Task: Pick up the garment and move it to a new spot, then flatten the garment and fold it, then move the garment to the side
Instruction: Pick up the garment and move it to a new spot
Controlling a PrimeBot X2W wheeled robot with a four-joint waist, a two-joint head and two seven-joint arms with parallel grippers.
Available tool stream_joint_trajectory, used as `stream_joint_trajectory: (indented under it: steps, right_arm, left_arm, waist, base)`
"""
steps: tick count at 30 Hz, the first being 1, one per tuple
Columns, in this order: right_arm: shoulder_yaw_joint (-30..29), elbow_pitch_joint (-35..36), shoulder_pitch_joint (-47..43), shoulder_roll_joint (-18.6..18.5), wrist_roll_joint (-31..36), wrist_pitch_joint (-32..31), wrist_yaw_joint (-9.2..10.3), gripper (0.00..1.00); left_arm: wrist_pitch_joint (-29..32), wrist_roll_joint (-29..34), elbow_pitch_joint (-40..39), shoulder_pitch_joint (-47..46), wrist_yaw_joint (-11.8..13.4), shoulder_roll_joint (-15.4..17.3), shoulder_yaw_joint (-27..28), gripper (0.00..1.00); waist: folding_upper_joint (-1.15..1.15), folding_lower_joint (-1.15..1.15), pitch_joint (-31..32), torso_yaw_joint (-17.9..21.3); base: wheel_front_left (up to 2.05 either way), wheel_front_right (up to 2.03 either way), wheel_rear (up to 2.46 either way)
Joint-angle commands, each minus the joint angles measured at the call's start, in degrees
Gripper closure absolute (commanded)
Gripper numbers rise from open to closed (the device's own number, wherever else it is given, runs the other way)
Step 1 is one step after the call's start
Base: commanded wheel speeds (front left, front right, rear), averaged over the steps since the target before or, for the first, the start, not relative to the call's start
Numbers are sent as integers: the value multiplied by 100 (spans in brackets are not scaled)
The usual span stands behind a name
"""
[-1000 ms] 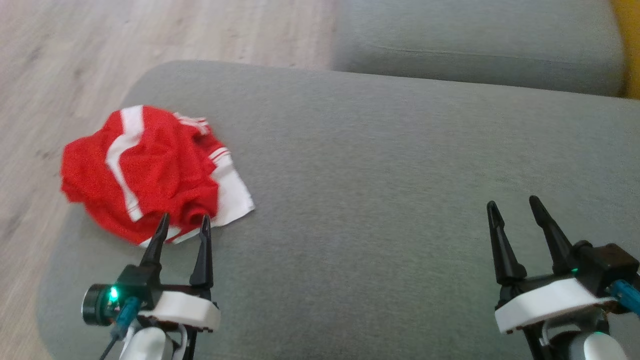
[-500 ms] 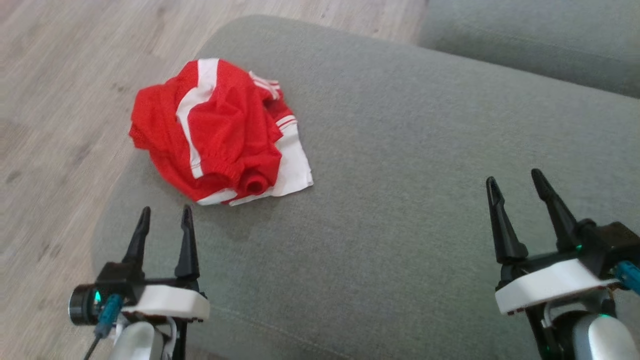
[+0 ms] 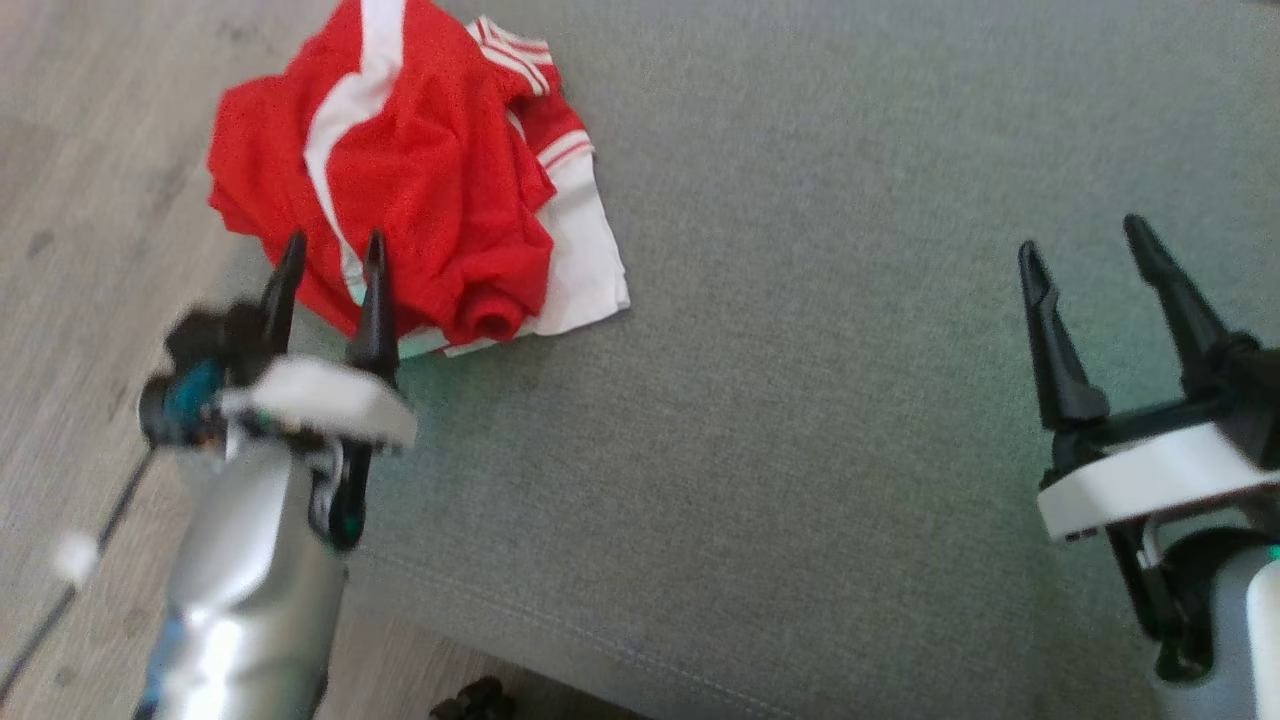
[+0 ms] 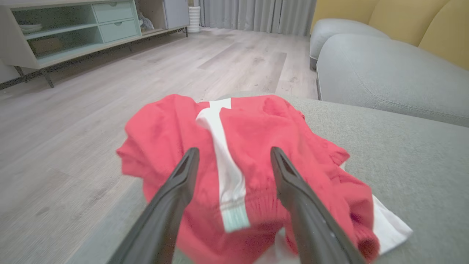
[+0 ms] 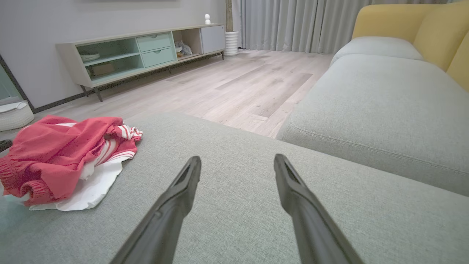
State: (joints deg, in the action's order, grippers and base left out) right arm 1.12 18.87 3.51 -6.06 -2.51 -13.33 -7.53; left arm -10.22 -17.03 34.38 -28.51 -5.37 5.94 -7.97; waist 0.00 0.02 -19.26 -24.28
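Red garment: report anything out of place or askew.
The red-and-white garment lies crumpled in a heap at the corner of the grey sofa cushion, one edge seemingly overhanging the wooden floor. Nothing looks damaged.

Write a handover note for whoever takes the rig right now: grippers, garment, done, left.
Left gripper: open, nothing held, fingers pointed over the near edge of the garment.
Right gripper: open, nothing held, above bare sofa cushion, well apart from the garment.
Garment: red and white, crumpled in a heap at the sofa cushion's left corner.
Done: nothing; garment not yet picked up.
Left: grasp it, move it to a new spot, flatten, fold, move it aside.
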Motion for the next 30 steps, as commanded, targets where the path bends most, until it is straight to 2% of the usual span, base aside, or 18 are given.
stream_joint_trajectory:
  steps: [1, 5, 10, 12, 13, 18, 23, 27, 30]
  right_arm:
    - [116, 281, 196, -63, 29, -54, 4, 0]
    - [98, 387, 314, -179, 22, -180, 4, 0]
    - [86, 411, 388, -224, -14, -239, 4, 0]
    - [69, 392, 396, -214, -25, -229, 4, 0]
    - [54, 376, 393, -204, -30, -215, 4, 0]
    - [-35, 270, 316, -110, -54, -92, 4, 0]
    - [-92, 95, 159, 46, -96, 104, 4, 0]
    - [-125, -29, 22, 171, -145, 261, 4, 0]
    - [-164, -95, -76, 242, -181, 366, 4, 0]
  left_arm:
    - [95, -67, 11, -372, -45, 133, 107, 0]
    - [707, -327, 815, -1147, -177, 154, -140, 0]
    - [1349, -802, 1509, -1775, -208, 194, -509, 0]
    - [1410, -979, 1582, -1905, -209, 282, -681, 92]
    - [1332, -1039, 1580, -1952, -210, 345, -741, 100]
    - [596, -958, 1590, -2048, -184, 691, -813, 100]
    - [-8, -801, 1219, -1876, 95, 900, -764, 100]
    - [-97, -673, 476, -1535, 275, 1016, -830, 100]
    - [73, -572, -331, -1141, 402, 1019, -989, 100]
  waist:
    - [0, -2, -377, 38]
    - [0, -2, -639, 72]
    - [0, -2, -757, 136]
    - [0, -2, -741, 166]
    - [0, -2, -715, 180]
    - [0, -2, -438, 230]
    - [0, -2, 96, 337]
    - [0, -2, 493, 520]
    - [0, -2, 730, 750]
  base:
    - [0, 0, 0]
    - [0, 0, 0]
    - [0, 0, 0]
    - [0, 0, 0]
    - [0, 0, 0]
    - [0, 0, 0]
    - [0, 0, 0]
    - [0, 0, 0]
    - [0, 0, 0]
